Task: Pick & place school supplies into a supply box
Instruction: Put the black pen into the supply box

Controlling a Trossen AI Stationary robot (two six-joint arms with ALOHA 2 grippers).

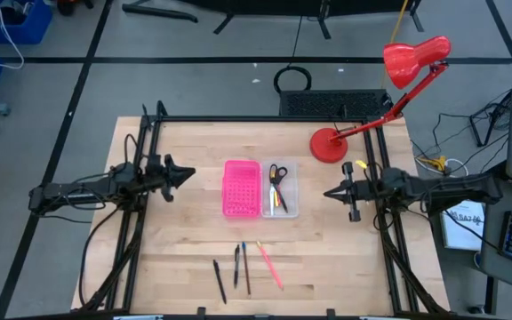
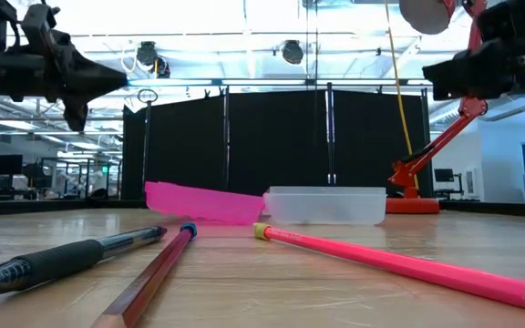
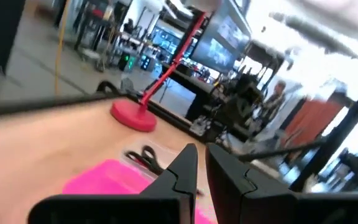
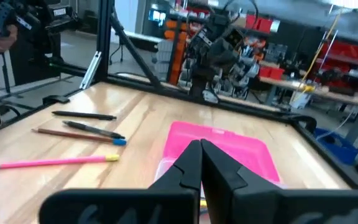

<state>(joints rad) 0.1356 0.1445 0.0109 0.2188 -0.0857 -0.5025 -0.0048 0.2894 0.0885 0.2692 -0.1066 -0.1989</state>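
The supply box (image 1: 280, 189) was seen near the middle of the table (image 1: 185, 249), touching the pink perforated panel (image 1: 241, 188) along one long side. Inside the box the scissors (image 1: 277, 177) and some thin items, yellow and red among them, were already lying.

Four supplies were left on the bare wood toward the table's front edge: a black pen (image 1: 220, 281), a second dark pen (image 1: 236, 266), a brown pencil with a blue end (image 1: 245, 268) and a pink pencil (image 1: 269, 265). They were spread slightly apart, none touching.

The left gripper (image 1: 188, 174) was held in the air above the table's left side, its fingers drawn together to a narrow slit and nothing held. The right gripper (image 1: 330, 192) was held above the right side, just beside the box, fingers closed to a point and likewise empty.

The pens and pencils were judged light, stiff and smooth, round enough to roll when nudged. A grasp across the shaft near its middle was judged best, so that the piece would hang level; the pen with the rubber grip sleeve could be expected to slip less there. The fingers would first have to be opened.

A red desk lamp (image 1: 329, 145) was standing at the table's far right corner.
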